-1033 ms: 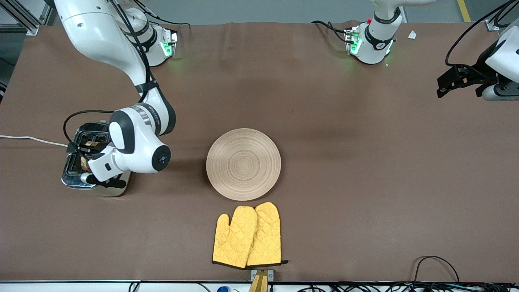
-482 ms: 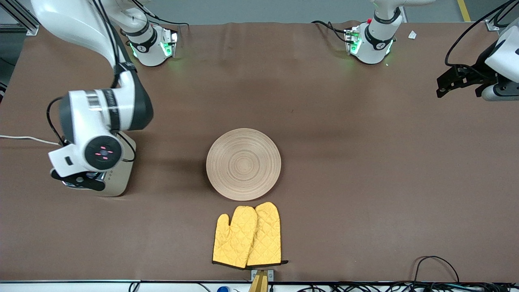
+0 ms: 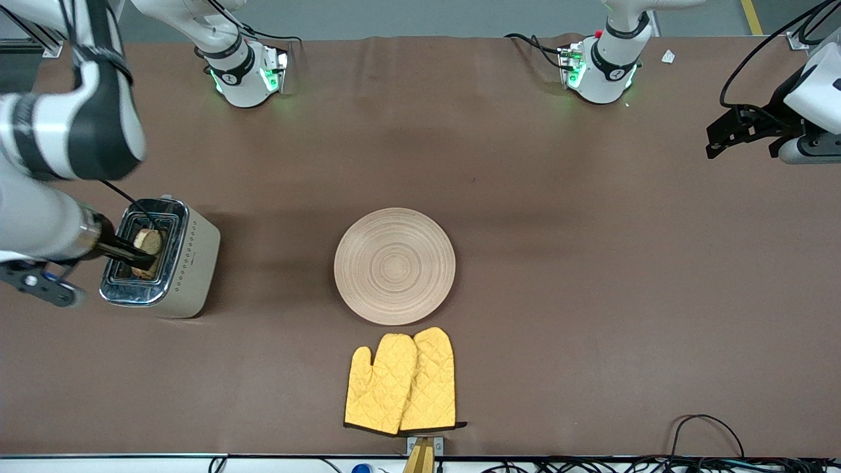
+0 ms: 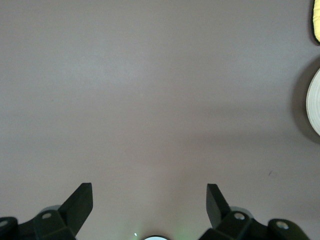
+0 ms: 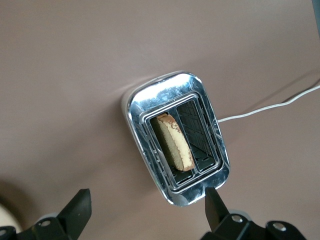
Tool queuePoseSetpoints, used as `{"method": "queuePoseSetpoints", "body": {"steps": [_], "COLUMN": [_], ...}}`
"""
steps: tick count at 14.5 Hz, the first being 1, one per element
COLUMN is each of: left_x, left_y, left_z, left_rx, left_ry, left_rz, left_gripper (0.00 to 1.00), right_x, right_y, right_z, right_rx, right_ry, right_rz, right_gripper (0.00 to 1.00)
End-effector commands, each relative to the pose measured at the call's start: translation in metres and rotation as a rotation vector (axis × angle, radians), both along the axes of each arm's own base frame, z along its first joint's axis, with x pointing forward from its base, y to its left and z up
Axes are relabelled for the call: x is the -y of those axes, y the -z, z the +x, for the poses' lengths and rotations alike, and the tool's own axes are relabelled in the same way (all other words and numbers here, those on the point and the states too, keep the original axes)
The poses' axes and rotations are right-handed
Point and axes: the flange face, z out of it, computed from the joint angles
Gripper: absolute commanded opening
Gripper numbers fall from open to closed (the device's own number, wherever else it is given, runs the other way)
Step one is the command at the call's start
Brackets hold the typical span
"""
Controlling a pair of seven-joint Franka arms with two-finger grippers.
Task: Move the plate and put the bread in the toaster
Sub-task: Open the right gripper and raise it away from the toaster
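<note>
I have the right gripper (image 5: 145, 212) up over the toaster (image 3: 187, 263), its two fingers spread wide with nothing between them. The bread (image 5: 173, 141) sits in one of the two slots, leaning and with its crust edge poking above the chrome top, so I judge the toasting half of the job as good as done. The toaster stands near the counter edge at the right arm's end, its slots running from the robots' edge toward the front camera's edge.

The plate (image 3: 394, 265) lies flat at the middle of the counter, bare, with a pair of yellow oven mitts (image 3: 401, 383) just beside it toward the camera's edge. The left gripper (image 4: 149, 202) waits over bare counter at the left arm's end, its fingers also wide apart and empty; the plate's rim shows at the edge of the left wrist view. Both grippers look well apart from the plate, so I can't call either clearly nearer.
</note>
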Motion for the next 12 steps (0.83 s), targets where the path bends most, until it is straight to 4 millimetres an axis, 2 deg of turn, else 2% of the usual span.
{"method": "queuePoseSetpoints", "body": {"steps": [1, 4, 5, 6, 12], "left_x": [0.000, 0.000, -0.001, -0.001, -0.007], "left_y": [-0.008, -0.007, -0.007, -0.009, -0.010], "left_z": [0.000, 0.000, 0.000, 0.000, 0.001], "left_rx": [0.018, 0.016, 0.016, 0.019, 0.023], "left_ry": [0.022, 0.023, 0.023, 0.023, 0.009], "left_rz": [0.006, 0.006, 0.007, 0.007, 0.010], "left_gripper": [1.00, 1.00, 1.00, 1.00, 1.00], "right_x": [-0.003, 0.051, 0.070, 0.080, 0.076], "right_y": [-0.048, -0.093, -0.101, -0.104, -0.104], "right_z": [-0.037, -0.064, -0.071, -0.073, -0.073], "right_rx": [0.053, 0.094, 0.109, 0.119, 0.129], "right_ry": [-0.104, -0.191, -0.196, -0.194, -0.189], "right_rz": [0.050, 0.146, 0.188, 0.207, 0.288], "right_gripper": [1.00, 1.00, 1.00, 1.00, 1.00]}}
